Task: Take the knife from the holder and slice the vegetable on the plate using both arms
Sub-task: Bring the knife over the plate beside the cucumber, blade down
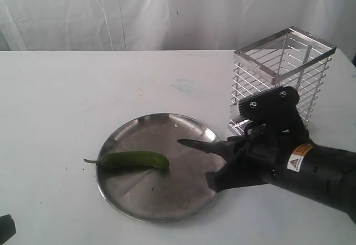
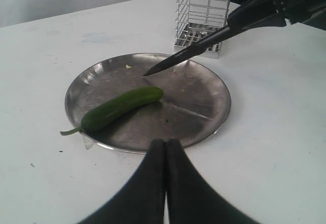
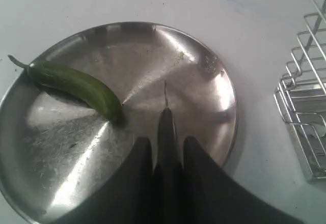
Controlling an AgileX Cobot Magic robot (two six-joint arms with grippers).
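Green chilli (image 1: 133, 160) on the left half of the plate (image 1: 167, 203), whole and uncut, thin stem poking out over the rim, blunt end towards the plate's middle. Long axis roughly left to right in the exterior view, slightly bowed.

Just right of that blunt end, and apart from it, the tip of the knife (image 1: 197, 144). Blade held over the steel, pointing leftward, nearly in line with the chilli rather than across it. Black handle clamped in the right jaws, arm reaching in from the right.

Behind that arm, the holder (image 1: 283, 72), upright on the desk (image 1: 55, 89), with nothing seen standing in it.

Left jaws pressed together on nothing, hanging short of the plate's near rim in the left wrist view, chilli beyond them. Closer to the stem end than the right arm, so likely the side to pin the chilli down.

By the look of it, knife fetched and no slice made yet. Next, probably: swing the blade to cross the long axis, then lower it onto the plate right of the chilli and open the right jaws to regrip it.
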